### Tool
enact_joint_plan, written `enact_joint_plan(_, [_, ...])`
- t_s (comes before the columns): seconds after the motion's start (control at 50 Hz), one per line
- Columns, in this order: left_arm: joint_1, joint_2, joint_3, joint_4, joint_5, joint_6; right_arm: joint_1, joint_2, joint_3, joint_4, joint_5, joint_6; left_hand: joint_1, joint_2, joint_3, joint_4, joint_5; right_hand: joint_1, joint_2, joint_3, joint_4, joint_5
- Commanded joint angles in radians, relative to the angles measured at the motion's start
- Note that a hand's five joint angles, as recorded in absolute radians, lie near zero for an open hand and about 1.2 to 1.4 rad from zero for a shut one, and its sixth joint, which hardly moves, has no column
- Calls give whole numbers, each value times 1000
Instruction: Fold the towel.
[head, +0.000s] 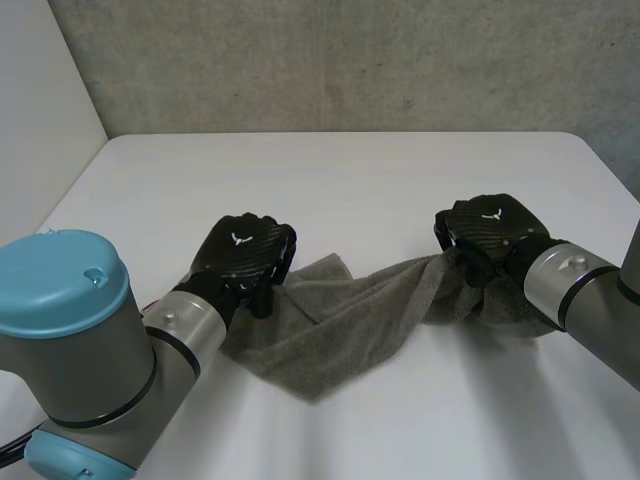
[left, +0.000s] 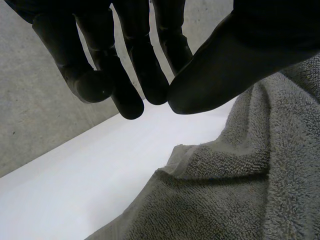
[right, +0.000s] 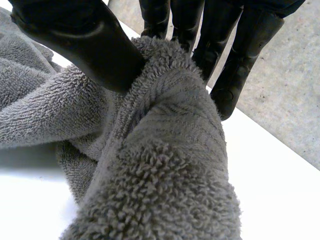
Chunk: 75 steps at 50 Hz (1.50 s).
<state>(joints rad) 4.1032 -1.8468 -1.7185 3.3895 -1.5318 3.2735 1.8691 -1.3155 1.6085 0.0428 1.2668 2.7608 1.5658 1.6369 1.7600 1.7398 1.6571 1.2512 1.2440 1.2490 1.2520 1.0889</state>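
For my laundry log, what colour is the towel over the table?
The towel is plain grey, no pattern; clearest in the right wrist view.

A plain dark-grey terry towel (head: 330, 325) crosses the lower middle of the frame above a plain white tabletop (head: 360, 190). The black left hand (head: 245, 255) and black right hand (head: 495, 235) show a fine carbon weave, each with a small white mark. The left arm (head: 175, 335) is grey with a light-blue cap (head: 60, 275). At the top, the concrete wall (head: 350, 60) is speckled grey.

A grey terry towel (head: 340, 320) is held up over the white desk (head: 350, 180), its right end gripped in the right hand.
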Motion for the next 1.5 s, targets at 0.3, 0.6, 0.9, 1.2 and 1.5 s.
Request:
enact_joint_plan(0.3, [39, -25, -58, 105, 127, -80, -42, -53, 169, -55, -41, -167, -383, -454, -577, -557, -649, -74, -67, -72, -75, -86])
enact_joint_plan(0.6, [51, -212, 142, 56, 144, 45, -79, -143, 143, 22, -58, -170, -1211, -1283, -1406, -1385, -1477, -77, -70, -75, -78, -89])
enact_joint_plan(0.9, [43, -440, 333, -21, 141, 224, -79, -142, 143, 23, -55, -170, -761, -832, -955, -935, -1026, -83, -76, -81, -84, -95])
enact_joint_plan(1.2, [55, -358, 653, -15, 31, 177, -53, -114, 42, -317, -37, -109, -170, -241, -364, -343, -435, -80, -73, -78, -81, -92])
enact_joint_plan(1.5, [114, -51, 598, 7, -91, -127, -33, -159, -18, -547, -15, 50, -170, -241, -364, -343, -435, -124, -117, -122, -125, -136])
